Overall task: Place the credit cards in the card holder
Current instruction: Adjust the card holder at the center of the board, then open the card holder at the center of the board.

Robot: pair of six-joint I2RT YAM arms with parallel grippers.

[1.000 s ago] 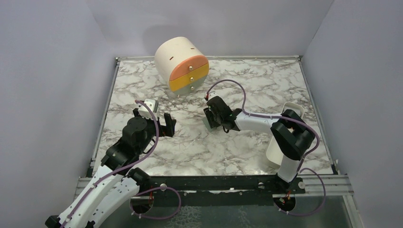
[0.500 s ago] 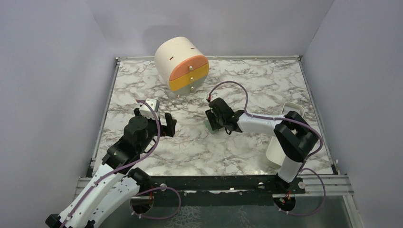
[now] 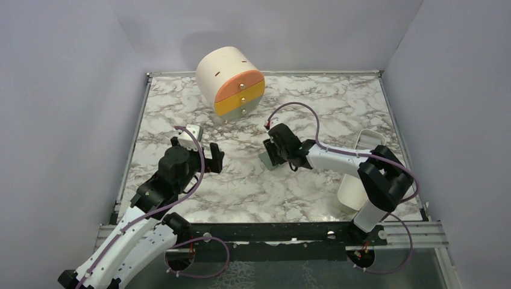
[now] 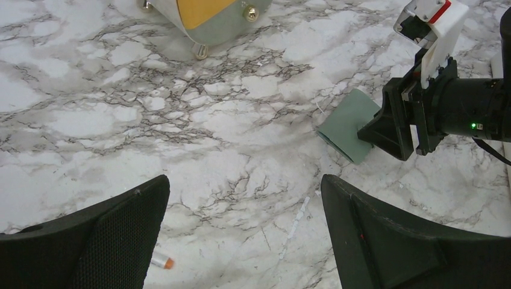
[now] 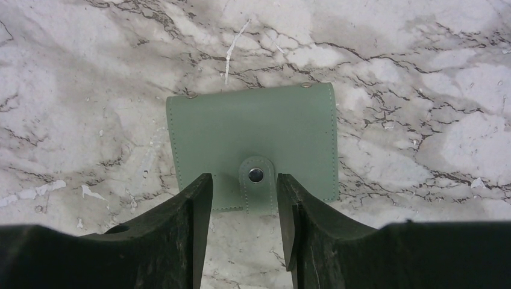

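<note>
marble table (image 3: 337,102), pale walls (image 3: 60,90) — left pincer (image 4: 244,183) gaping, right pincer (image 5: 244,180) parted over card holder (image 5: 253,126)

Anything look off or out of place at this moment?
Two things. The wallet lies shut with its snap fastened, the right gripper straddles its tab, and no cards show in any view. A small orange-tipped stub lies loose on the table by the left gripper.
</note>
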